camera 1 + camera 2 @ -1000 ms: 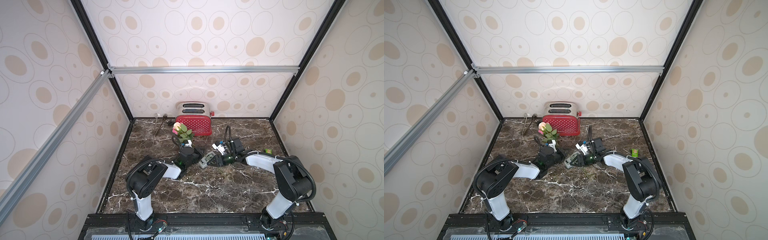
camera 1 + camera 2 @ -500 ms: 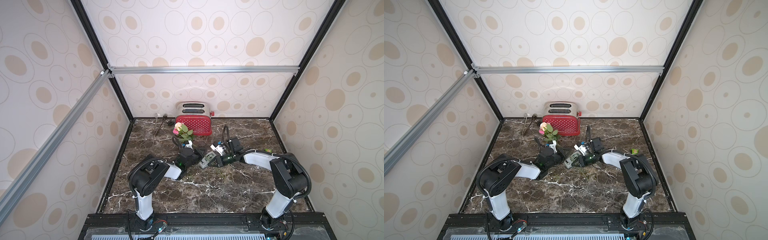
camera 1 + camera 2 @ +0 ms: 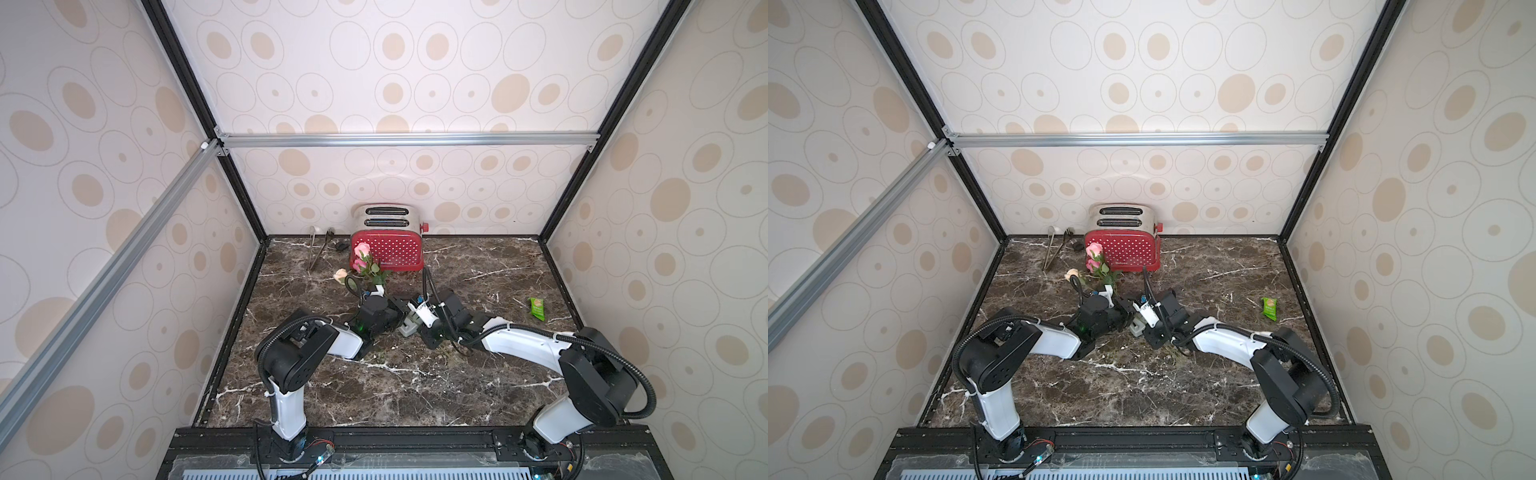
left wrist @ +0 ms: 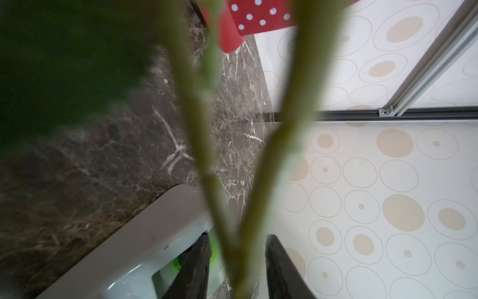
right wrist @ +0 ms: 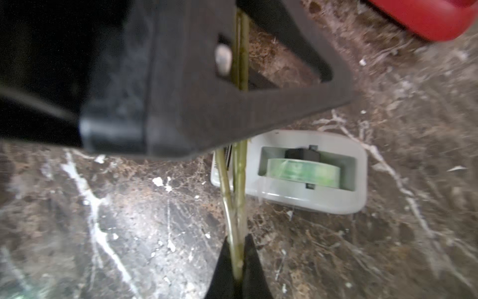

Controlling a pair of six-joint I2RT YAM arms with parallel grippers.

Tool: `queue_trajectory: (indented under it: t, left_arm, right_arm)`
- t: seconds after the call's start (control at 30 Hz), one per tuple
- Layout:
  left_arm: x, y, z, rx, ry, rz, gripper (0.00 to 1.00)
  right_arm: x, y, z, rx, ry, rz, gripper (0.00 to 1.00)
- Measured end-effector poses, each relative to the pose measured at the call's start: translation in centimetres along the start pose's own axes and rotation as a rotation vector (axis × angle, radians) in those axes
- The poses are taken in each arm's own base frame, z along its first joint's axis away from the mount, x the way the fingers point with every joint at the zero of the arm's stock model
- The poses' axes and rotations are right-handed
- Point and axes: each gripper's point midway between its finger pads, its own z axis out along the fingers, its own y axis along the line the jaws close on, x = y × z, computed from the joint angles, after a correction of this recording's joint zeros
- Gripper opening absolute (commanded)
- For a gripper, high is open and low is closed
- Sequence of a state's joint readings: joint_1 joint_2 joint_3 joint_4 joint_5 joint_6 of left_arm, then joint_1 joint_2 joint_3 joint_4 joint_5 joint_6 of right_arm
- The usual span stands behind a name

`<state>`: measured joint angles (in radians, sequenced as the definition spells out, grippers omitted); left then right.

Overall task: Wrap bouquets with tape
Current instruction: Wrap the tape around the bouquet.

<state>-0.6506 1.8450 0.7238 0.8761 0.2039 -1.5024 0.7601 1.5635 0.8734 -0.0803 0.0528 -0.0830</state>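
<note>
Since a second ago, the right tool [image 5: 238, 240] has slid closer to the left one and pinched shut on the thin green stems of the bouquet [image 3: 365, 264] of pink and peach roses. The left tool [image 4: 237, 236] has spread, and its black fingers [image 4: 282, 264] now stand apart around those stems. The blooms rise just in front of the red polka-dot toaster [image 3: 388, 249]. Further in front of it, the small grey tape dispenser [image 5: 297, 199] sits on the dark marble table [image 3: 415, 386] between both tools.
</note>
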Motion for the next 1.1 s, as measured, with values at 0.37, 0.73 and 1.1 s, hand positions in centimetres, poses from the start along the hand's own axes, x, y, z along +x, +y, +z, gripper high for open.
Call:
queue_trajectory:
  t: [0.37, 0.73, 1.1]
  left_arm:
    - [0.0, -0.2, 0.1, -0.009, 0.018, -0.086, 0.0]
    - [0.0, -0.6, 0.1, 0.005, 0.017, -0.017, 0.0]
    - [-0.2, -1.7, 0.0, 0.104, 0.003, 0.061, 0.0]
  right_arm:
    - [-0.9, -1.0, -0.5, 0.233, -0.031, -0.188, 0.25]
    - [-2.3, -1.1, -2.8, -0.112, -0.061, 0.133, 0.63]
    - [-1.8, 1.2, -2.3, -0.689, 0.031, 0.567, 0.54]
